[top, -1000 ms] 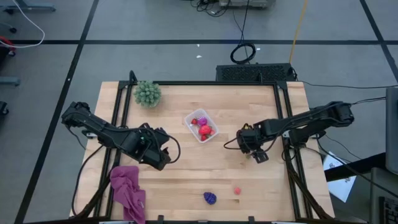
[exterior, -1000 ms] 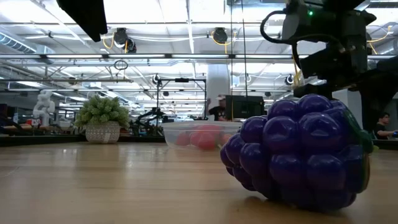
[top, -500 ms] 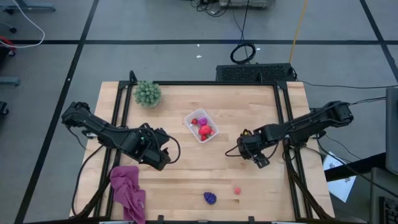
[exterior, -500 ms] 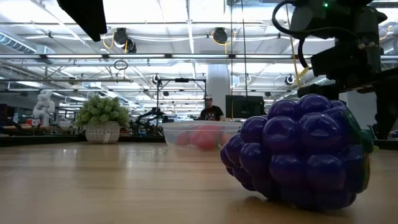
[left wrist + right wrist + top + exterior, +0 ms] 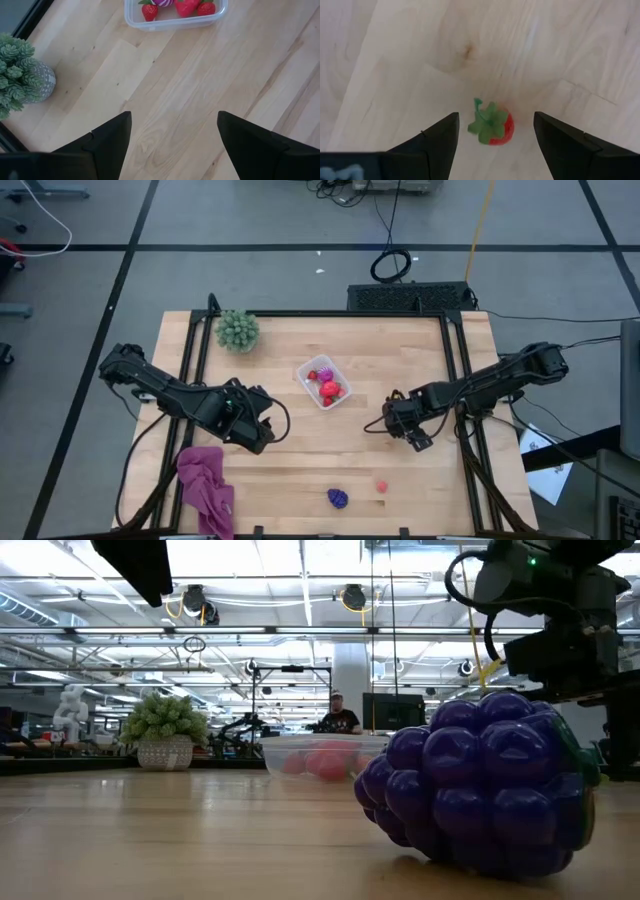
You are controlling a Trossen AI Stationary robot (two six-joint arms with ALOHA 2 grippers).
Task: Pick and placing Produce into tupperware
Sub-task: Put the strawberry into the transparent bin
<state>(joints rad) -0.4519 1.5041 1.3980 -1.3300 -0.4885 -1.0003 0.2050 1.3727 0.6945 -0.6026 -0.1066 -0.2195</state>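
Observation:
The clear tupperware (image 5: 323, 382) sits mid-table holding red and magenta toy produce; it also shows in the left wrist view (image 5: 175, 14) and the low view (image 5: 320, 755). A small red strawberry (image 5: 381, 485) with a green top lies on the wood under my right gripper, and in the right wrist view (image 5: 491, 125) it lies on the table beyond and between the open fingers. A purple grape bunch (image 5: 338, 498) rests on the table, looming large in the low view (image 5: 480, 785). My right gripper (image 5: 415, 435) hangs open above the table, right over the strawberry. My left gripper (image 5: 258, 435) waits open at the table's left.
A spiky green plant in a pot (image 5: 237, 330) stands at the far left corner. A magenta cloth (image 5: 205, 485) lies at the near left edge. Bare wood lies between the tupperware and the near-edge produce. A person (image 5: 340, 715) shows far behind the table.
My right gripper has moved a little toward the table's near edge, closer to the strawberry. Nothing on the table has shifted.

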